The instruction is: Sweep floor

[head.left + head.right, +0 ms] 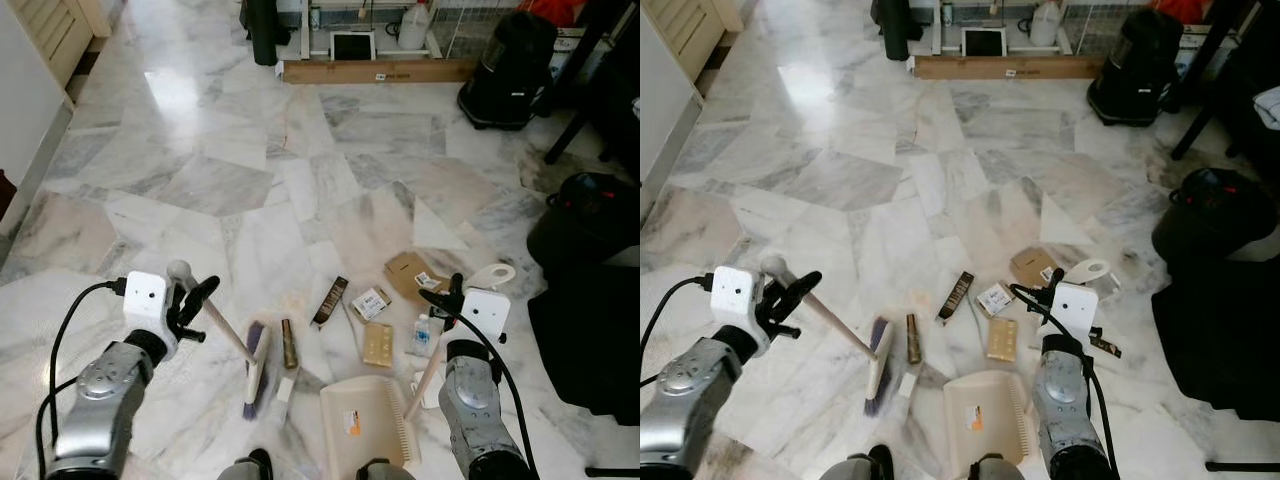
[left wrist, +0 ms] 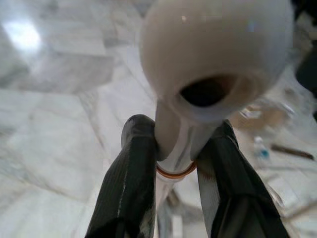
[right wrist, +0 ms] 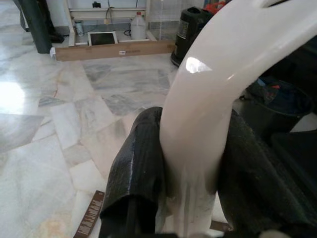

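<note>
My left gripper (image 1: 195, 300) is shut on the cream handle of a hand broom (image 1: 227, 335); its purple-bristled head (image 1: 256, 370) rests on the marble floor. The left wrist view shows the fingers (image 2: 131, 168) clamped just under the handle's round knob (image 2: 213, 54). My right gripper (image 1: 447, 298) is shut on the long white handle (image 3: 208, 84) of a beige dustpan (image 1: 365, 420), which lies flat on the floor just right of the broom head. Litter lies ahead of both: a brown tube (image 1: 289, 343), a dark wrapper (image 1: 330, 300), a gold packet (image 1: 377, 343), a small bottle (image 1: 423, 335) and a cardboard piece (image 1: 410, 270).
A black bag (image 1: 585, 215) and dark cloth crowd the right side. A black bin (image 1: 505, 70) and a long cardboard box (image 1: 375, 71) stand at the far end. A white wall (image 1: 20, 100) runs along the left. Open marble floor (image 1: 200, 180) stretches ahead.
</note>
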